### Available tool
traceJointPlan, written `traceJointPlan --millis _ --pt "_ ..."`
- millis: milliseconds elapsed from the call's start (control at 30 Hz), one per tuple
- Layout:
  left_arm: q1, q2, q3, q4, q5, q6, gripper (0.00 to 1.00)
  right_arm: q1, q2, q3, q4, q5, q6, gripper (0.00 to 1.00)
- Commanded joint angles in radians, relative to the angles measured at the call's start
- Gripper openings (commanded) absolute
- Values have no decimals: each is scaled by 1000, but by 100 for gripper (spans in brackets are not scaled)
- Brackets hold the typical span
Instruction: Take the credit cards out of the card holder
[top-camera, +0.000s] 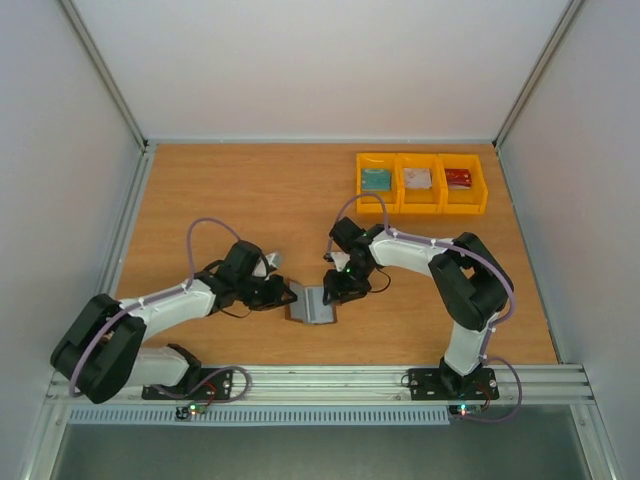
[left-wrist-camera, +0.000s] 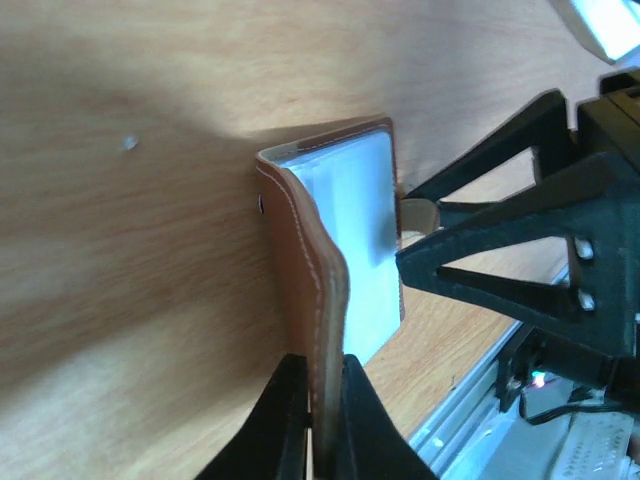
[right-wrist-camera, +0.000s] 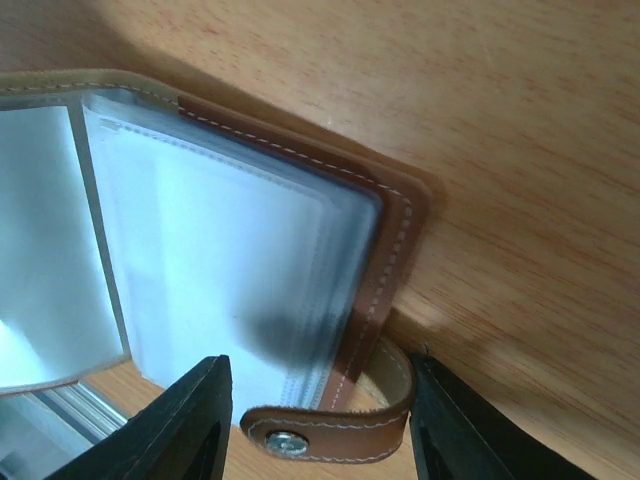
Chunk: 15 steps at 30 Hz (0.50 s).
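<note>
The brown card holder (top-camera: 313, 305) lies open on the table between both arms, its blue-grey pockets facing up. My left gripper (top-camera: 290, 294) is shut on the holder's left cover (left-wrist-camera: 312, 300), whose stitched leather edge is pinched between the black fingers (left-wrist-camera: 285, 425). My right gripper (right-wrist-camera: 320, 420) stands open at the holder's right edge (right-wrist-camera: 390, 260), with the snap tab (right-wrist-camera: 330, 432) lying between its fingers. A teal card (top-camera: 376, 179), a whitish card (top-camera: 417, 178) and a red card (top-camera: 458, 177) sit in the yellow bins. The pockets (right-wrist-camera: 210, 250) look clear, and I cannot tell whether a card is inside.
Three joined yellow bins (top-camera: 421, 203) stand at the back right of the wooden table. An aluminium rail (top-camera: 330, 380) runs along the near edge behind the arm bases. White walls close in the left, right and back sides.
</note>
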Motion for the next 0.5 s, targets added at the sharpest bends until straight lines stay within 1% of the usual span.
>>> traceJointPlan --millis 0,67,100,133,167,200,233,267,333,367,400,467 --pt "-6 -51 -30 148 26 14 0 12 -11 6 28 -39 -46 50" --pt "-6 -87 -26 205 39 43 0 7 -55 12 15 -29 -76 53" --pt "-4 -117 -4 210 55 111 0 2 -88 16 1 -7 -90 55" --pt "0 -147 28 185 73 172 0 -8 -122 20 -18 10 -108 57" --pt "6 -178 71 144 99 271 0 -21 -167 21 -34 25 -125 59" --pt "14 -204 113 76 116 352 0 -35 -219 22 -48 35 -143 61" --pt "23 -230 149 18 121 465 0 -52 -276 24 -61 42 -164 62" --pt "28 -252 189 -29 123 532 0 -62 -359 28 -72 53 -185 63" --pt "32 -298 224 -105 105 608 0 -72 -485 48 -90 88 -230 67" --pt "36 -320 232 -125 94 620 0 -72 -548 58 -89 91 -251 69" --pt "37 -342 234 -131 89 622 0 -71 -604 66 -78 74 -263 70" --pt "38 -394 230 -102 89 630 0 -70 -704 63 -24 -33 -272 69"
